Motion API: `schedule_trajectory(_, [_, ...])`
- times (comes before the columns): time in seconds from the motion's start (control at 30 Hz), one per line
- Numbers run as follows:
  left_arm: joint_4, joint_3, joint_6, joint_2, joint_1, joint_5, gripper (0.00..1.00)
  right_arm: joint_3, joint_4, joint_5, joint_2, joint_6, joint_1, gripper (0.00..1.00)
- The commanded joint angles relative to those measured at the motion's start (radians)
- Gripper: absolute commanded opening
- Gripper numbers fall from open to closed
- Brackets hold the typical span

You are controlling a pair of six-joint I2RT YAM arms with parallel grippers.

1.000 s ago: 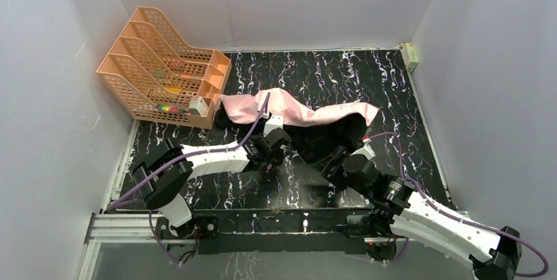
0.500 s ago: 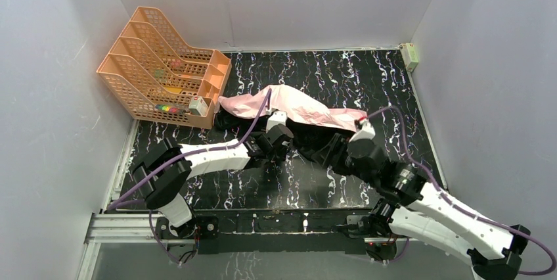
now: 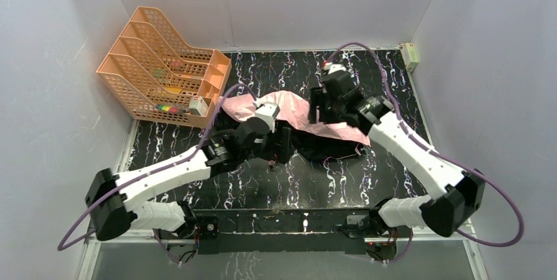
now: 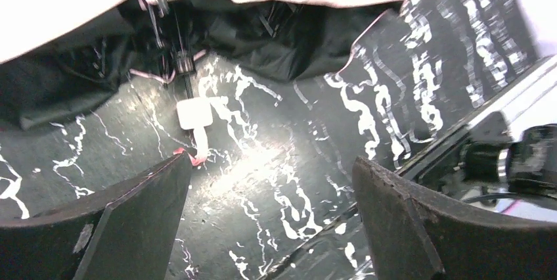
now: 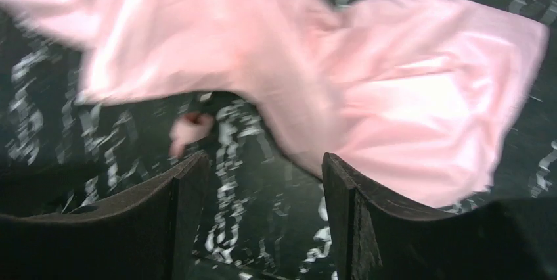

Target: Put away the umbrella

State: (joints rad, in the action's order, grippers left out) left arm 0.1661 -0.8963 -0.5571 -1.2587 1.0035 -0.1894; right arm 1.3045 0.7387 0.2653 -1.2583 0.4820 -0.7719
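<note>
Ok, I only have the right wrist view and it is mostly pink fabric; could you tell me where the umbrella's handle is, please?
Observer: The handle lies on the table just ahead of the left claw, sticking out from under the black fabric.
Operator: Thank you. Is the left claw gripping anything?
Observer: No, its jaws stand wide open with nothing between them.
Operator: And what else is on the table?
Observer: An orange file rack stands in the far left corner, close to the pink edge of the umbrella.
</note>
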Motion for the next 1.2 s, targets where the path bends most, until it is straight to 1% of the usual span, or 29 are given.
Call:
schedule_trajectory(0.0, [0.215,-0.148,0.018,0.095,-0.039,-0.090,0.90,0.015,0.029,-0.159,-0.014,-0.097,0.273,0.72])
schedule_trajectory(0.07, [0.292,-0.240,0.037,0.059,-0.143,-0.087,0.89,-0.026,-0.003,-0.172,-0.007,-0.045,0.378,0.74])
schedule_trajectory(0.13, [0.332,-0.323,0.068,0.004,-0.245,-0.081,0.90,-0.071,-0.025,-0.102,0.008,0.025,0.448,0.77])
schedule_trajectory(0.2, [0.329,-0.377,0.114,-0.058,-0.325,-0.066,0.90,-0.151,-0.082,-0.032,0.038,0.082,0.504,0.78])
schedule_trajectory(0.27, [0.321,-0.433,0.162,-0.134,-0.384,-0.076,0.90,-0.232,-0.153,-0.035,0.060,0.088,0.556,0.81])
schedule_trajectory(0.3, [0.329,-0.465,0.178,-0.179,-0.417,-0.070,0.90,-0.256,-0.171,-0.055,0.058,0.087,0.585,0.85])
schedule_trajectory(0.37, [0.327,-0.513,0.195,-0.250,-0.493,-0.003,0.89,-0.278,-0.167,-0.087,0.036,0.085,0.642,0.86])
schedule_trajectory(0.4, [0.321,-0.529,0.197,-0.277,-0.530,0.046,0.88,-0.281,-0.158,-0.080,0.022,0.078,0.655,0.86])
schedule_trajectory(0.47, [0.309,-0.545,0.215,-0.320,-0.575,0.084,0.84,-0.294,-0.155,-0.061,0.002,0.059,0.664,0.86])
schedule_trajectory(0.53, [0.307,-0.559,0.245,-0.361,-0.592,0.067,0.77,-0.305,-0.154,-0.056,-0.013,0.048,0.666,0.85])
schedule_trajectory(0.63, [0.306,-0.565,0.278,-0.416,-0.612,0.025,0.72,-0.333,-0.172,-0.066,-0.019,0.039,0.668,0.81])
schedule_trajectory(0.73, [0.317,-0.562,0.288,-0.460,-0.640,-0.005,0.67,-0.362,-0.199,-0.058,-0.025,0.030,0.669,0.74])
schedule_trajectory(0.83, [0.317,-0.551,0.282,-0.467,-0.674,-0.019,0.58,-0.386,-0.227,-0.005,-0.023,0.023,0.670,0.58])
schedule_trajectory(0.93, [0.301,-0.547,0.303,-0.487,-0.685,-0.025,0.45,-0.400,-0.254,0.056,-0.022,0.000,0.669,0.43])
schedule_trajectory(1.03, [0.311,-0.535,0.307,-0.582,-0.685,0.021,0.16,-0.374,-0.257,0.084,-0.097,-0.028,0.670,0.20])
schedule_trajectory(1.07, [0.308,-0.524,0.307,-0.605,-0.683,0.040,0.13,-0.363,-0.251,0.084,-0.134,-0.037,0.670,0.20])
schedule_trajectory(1.1, [0.304,-0.516,0.307,-0.625,-0.675,0.058,0.11,-0.352,-0.251,0.059,-0.169,-0.056,0.670,0.18])
schedule_trajectory(1.13, [0.294,-0.509,0.307,-0.637,-0.669,0.074,0.11,-0.342,-0.245,0.025,-0.208,-0.071,0.670,0.17])
schedule_trajectory(1.17, [0.277,-0.502,0.303,-0.659,-0.662,0.105,0.10,-0.327,-0.233,-0.039,-0.270,-0.092,0.670,0.15])
